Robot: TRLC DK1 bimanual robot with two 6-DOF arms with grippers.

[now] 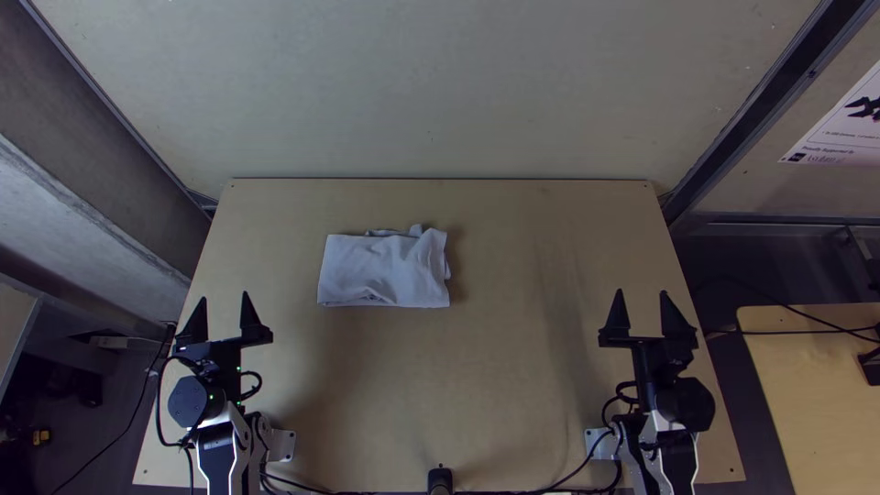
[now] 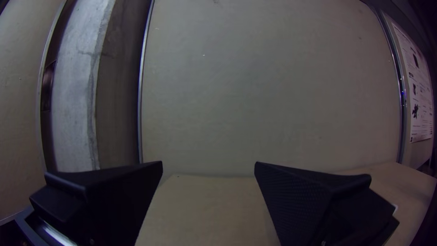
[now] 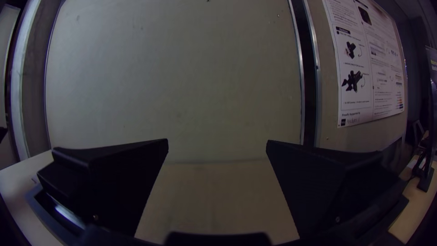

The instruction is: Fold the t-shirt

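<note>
The white t-shirt (image 1: 383, 269) lies on the table as a compact folded rectangle, left of the middle and toward the far half, its top edge and right side somewhat rumpled. My left gripper (image 1: 223, 319) stands open at the table's left side, nearer than the shirt and apart from it. Over at the right side, my right gripper (image 1: 645, 316) is open too, well away from the cloth. In the left wrist view the left gripper (image 2: 208, 165) has its fingers wide apart with nothing between them. The right wrist view has the right gripper (image 3: 217, 142) equally spread and holding nothing.
The wooden table (image 1: 513, 367) has a small black device (image 1: 440, 478) at its near edge, with cables running to both arms. A pale wall panel (image 1: 431, 92) rises behind the far edge. A second wooden table (image 1: 816, 367) stands off to the right, below a poster (image 1: 841, 128).
</note>
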